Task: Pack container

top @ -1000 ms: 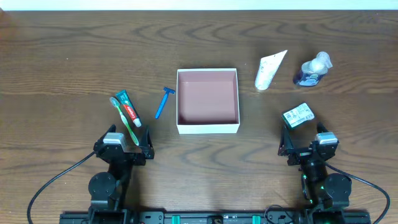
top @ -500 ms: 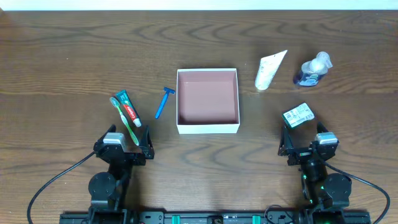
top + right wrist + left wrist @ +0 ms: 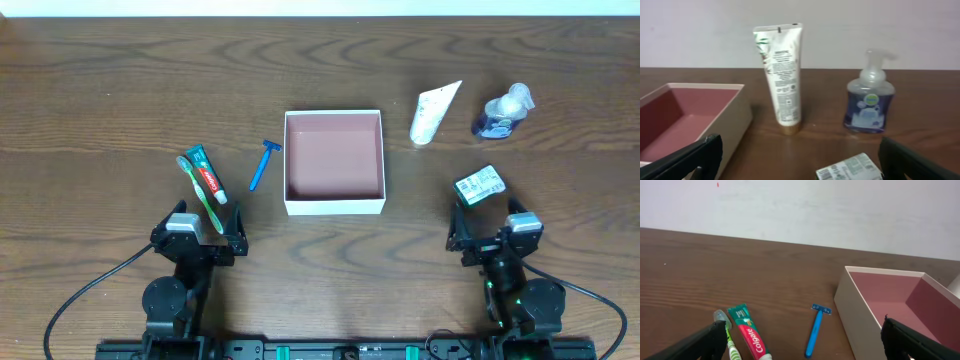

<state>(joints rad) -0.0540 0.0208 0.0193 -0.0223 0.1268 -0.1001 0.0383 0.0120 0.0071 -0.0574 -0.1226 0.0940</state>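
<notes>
White outside and dusty pink-brown within, the container [image 3: 335, 206] sits at the middle of the dark wooden table [image 3: 100, 100], square, shallow, open-topped and with nothing in it. Just to its left lies a blue razor [image 3: 261, 165], head toward the far side. Farther left a toothpaste tube [image 3: 205, 176] and a green toothbrush [image 3: 203, 197] lie side by side, touching or nearly so. To the right of the container, on the far side, a white tube [image 3: 434, 112] stands upright on its cap, and a pump bottle [image 3: 504, 112] of blue soap rests beside it. Nearer and to the right lies a small packet [image 3: 479, 185] with a green and white label. The left gripper [image 3: 205, 225] is at the near left, its jaws spread wide and holding nothing. From overhead the near end of the toothbrush falls between its fingers, though contact cannot be told. The right gripper [image 3: 487, 212] is at the near right, likewise wide open and empty, with the small packet just beyond it. Judged from this layout, packing has not begun and the step in hand is the choice of a first item. The next move probably calls for lowering an open gripper over its nearest item, closing across the narrow width, then lifting it clear of the white wall.
</notes>
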